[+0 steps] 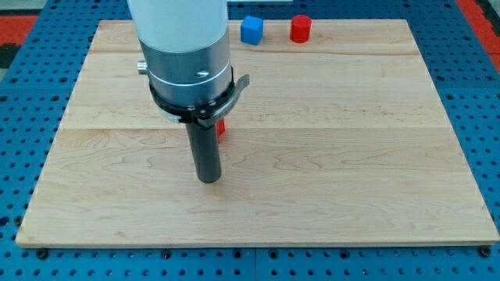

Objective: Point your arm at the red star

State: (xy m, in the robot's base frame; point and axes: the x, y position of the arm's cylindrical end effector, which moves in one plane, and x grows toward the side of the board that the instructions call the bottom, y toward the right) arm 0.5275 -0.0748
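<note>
A red block (222, 128) shows only as a small sliver just right of my rod, near the board's middle-left; most of it is hidden behind the arm, so its shape cannot be made out. My tip (208, 179) rests on the board just below and slightly left of that red sliver. A red cylinder-like block (301, 29) stands at the view's top, right of centre. A blue cube (251, 30) stands just left of it.
The wooden board (351, 156) lies on a blue perforated table (23, 117). The wide grey-and-white arm body (185, 55) covers part of the board's upper left.
</note>
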